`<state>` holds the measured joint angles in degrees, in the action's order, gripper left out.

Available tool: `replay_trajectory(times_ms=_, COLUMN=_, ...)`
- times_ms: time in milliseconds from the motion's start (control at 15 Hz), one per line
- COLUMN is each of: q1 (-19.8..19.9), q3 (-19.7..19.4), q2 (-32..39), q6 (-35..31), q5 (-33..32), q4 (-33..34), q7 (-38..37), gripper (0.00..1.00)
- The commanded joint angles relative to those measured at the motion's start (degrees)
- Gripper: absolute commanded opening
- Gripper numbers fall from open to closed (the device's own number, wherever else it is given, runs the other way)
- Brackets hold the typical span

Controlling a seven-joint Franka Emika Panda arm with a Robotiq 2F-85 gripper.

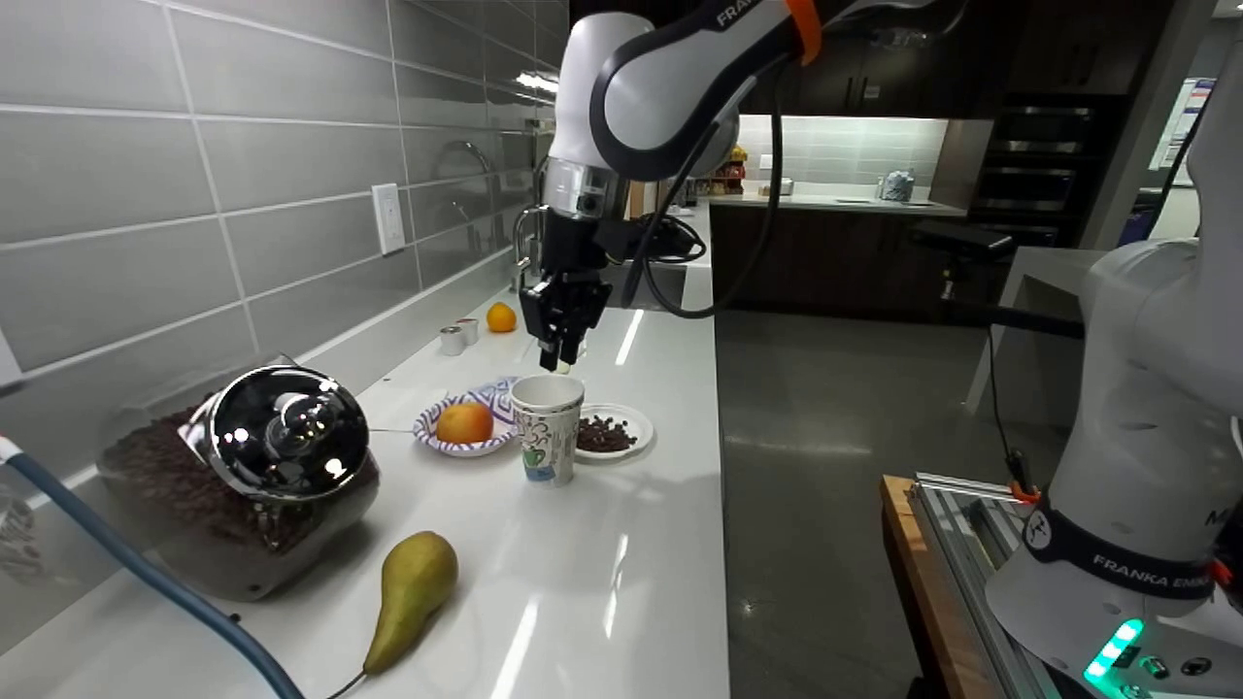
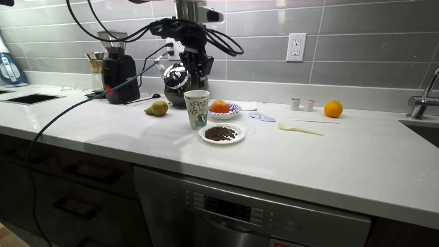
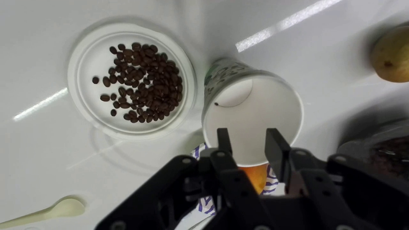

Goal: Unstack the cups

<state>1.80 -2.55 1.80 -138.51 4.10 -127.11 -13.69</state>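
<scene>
In an exterior view, the nested paper cups (image 1: 547, 437) stand upright on the white countertop (image 1: 670, 553), with your gripper (image 1: 559, 357) hanging just above them at twelve o'clock. A purple-patterned bowl (image 1: 468, 448) sits at nine o'clock and a small white plate (image 1: 642, 432) at three, so a sideways nudge could topple the cups into either.

In an exterior view, the cups (image 2: 197, 113) show two rims set close together. Pinch too deep and you would probably catch both layers; even a good pinch may drag the lower cup along, since nested walls grip. The plate lies just beside their base at about four o'clock, and tipping it would scatter the coffee beans (image 2: 218, 133).

In the wrist view, your fingers (image 3: 277, 147) are spread, nothing between them, over the six o'clock half of the mouth, but their gap looks narrower than it. Straight down, both may slip inside, or a tip may buckle the paper rim.
</scene>
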Motion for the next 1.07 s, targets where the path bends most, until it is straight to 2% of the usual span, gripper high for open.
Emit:
replay_trajectory(times_ms=0, q1=0.4, q3=-0.4, q2=0.9, q6=-1.3, q5=-1.4, q4=0.7, q7=-2.1, gripper=0.29)
replay_trajectory(times_ms=200, q1=0.5, q3=-0.7, q2=1.2, q6=-2.2, q5=-2.1, q4=0.4, q7=-2.1, gripper=0.27)
replay_trajectory(times_ms=733, q1=0.6, q3=-1.3, q2=2.9, q6=-2.5, q5=-2.6, q4=0.2, q7=-1.8, gripper=0.35)
replay_trajectory(times_ms=1000, q1=0.5, q3=-1.4, q2=3.8, q6=-2.6, q5=-2.7, q4=0.2, q7=-1.7, gripper=0.35)
